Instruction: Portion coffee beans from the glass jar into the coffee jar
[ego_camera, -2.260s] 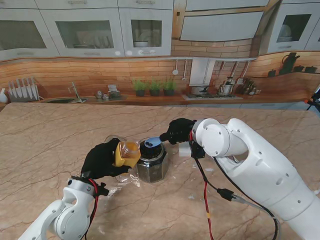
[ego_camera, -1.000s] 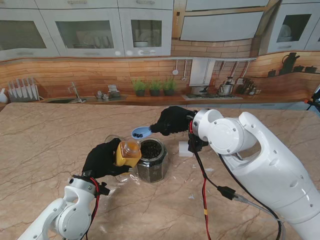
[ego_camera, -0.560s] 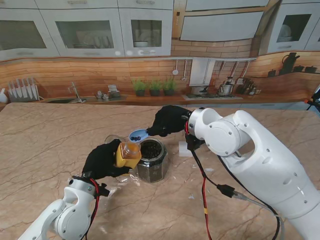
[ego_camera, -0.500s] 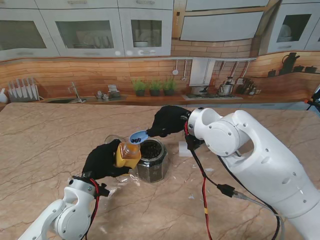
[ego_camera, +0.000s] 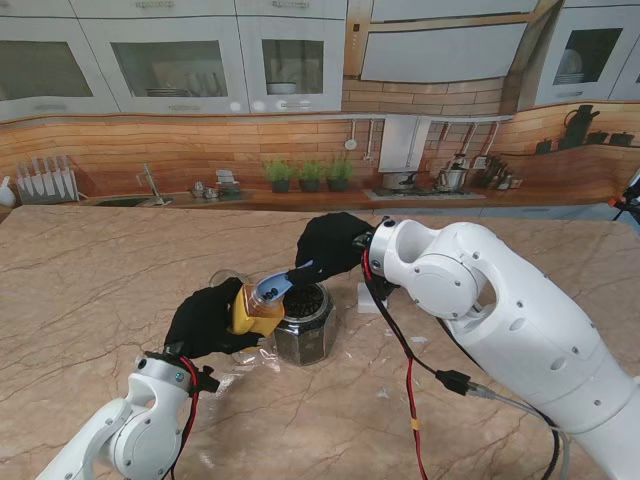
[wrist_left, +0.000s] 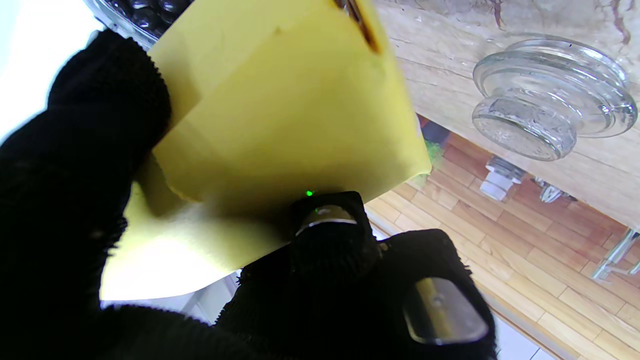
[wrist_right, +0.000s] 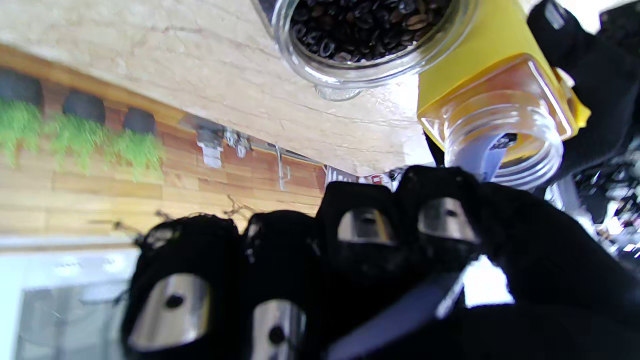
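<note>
The left robot hand (ego_camera: 205, 318) clamps the tilted yellow-labelled coffee jar (ego_camera: 256, 308) beside the bean-filled glass jar (ego_camera: 303, 325). The right robot hand (ego_camera: 330, 247) grips a blue scoop (ego_camera: 273, 288), tipped into its mouth. No writing is legible.

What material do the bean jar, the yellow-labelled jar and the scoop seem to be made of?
Glass jar: clear glass, glossy; the beans show through its wall. Coffee jar: transparent, glass or plastic, with a threaded neck and a matte yellow label. Scoop: probably plastic, opaque smooth blue. Lid on the table: thick clear glass, by its reflections.

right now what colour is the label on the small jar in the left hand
Yellow, wrapped around the small jar; the right wrist view shows it best.
</note>
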